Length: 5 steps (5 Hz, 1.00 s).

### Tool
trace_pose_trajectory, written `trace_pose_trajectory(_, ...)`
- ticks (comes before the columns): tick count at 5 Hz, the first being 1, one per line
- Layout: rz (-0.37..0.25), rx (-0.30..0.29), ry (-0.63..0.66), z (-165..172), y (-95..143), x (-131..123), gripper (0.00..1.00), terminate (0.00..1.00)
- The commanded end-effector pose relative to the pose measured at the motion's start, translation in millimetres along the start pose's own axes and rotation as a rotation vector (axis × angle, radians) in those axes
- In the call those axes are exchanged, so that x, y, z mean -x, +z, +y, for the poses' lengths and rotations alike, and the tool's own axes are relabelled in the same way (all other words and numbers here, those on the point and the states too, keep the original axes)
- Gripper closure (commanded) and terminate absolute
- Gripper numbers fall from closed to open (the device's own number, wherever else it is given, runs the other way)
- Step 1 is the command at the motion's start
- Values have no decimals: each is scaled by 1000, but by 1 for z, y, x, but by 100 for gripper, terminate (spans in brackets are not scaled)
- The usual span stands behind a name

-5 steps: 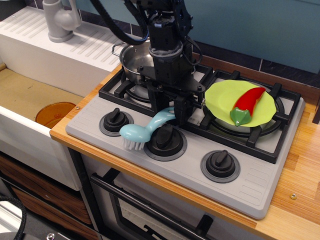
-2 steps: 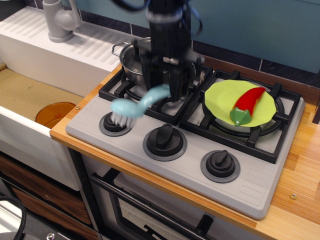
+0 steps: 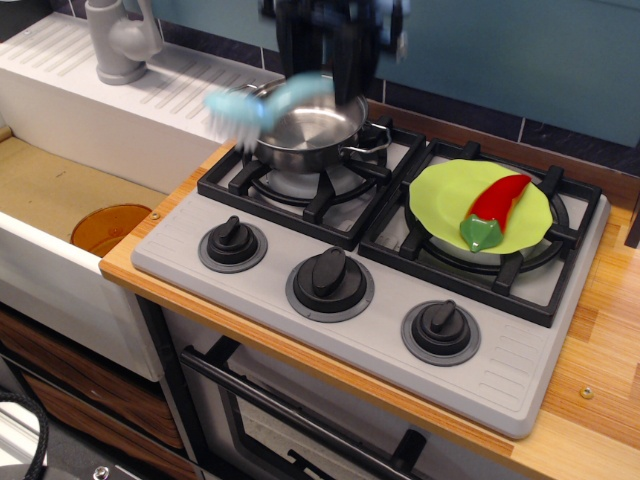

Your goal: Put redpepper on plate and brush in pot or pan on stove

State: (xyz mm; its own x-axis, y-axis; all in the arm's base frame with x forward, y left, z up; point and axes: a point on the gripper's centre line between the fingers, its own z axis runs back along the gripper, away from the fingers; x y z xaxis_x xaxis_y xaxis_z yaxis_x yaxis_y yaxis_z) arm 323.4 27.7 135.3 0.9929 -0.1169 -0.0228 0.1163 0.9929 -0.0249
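With the redpepper (image 3: 494, 206) on the plate (image 3: 440, 195), our jaws, blurred but apparently clamped on the brush (image 3: 262, 101) handle above the pot (image 3: 312, 132), should centre its overhanging bristles before lowering and letting go.

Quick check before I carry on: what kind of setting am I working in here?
Most likely a toy kitchen set: a grey cooktop with black burner grates and three round knobs, a white sink basin with a grey faucet to its left, and an oven door below the wooden counter.
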Motion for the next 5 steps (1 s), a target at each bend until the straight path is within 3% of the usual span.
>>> trace_pose_trajectory(1,-54,3,-59,31,11,-68,100,0)
trace_pose_trajectory(2,-68,7,-86,46,2,-93,100,0)
trace_pose_trajectory(4,-70,12,-80,48,-7,-94,100,0)
trace_pose_trajectory(5,-81,11,-78,42,-10,-88,0,0)
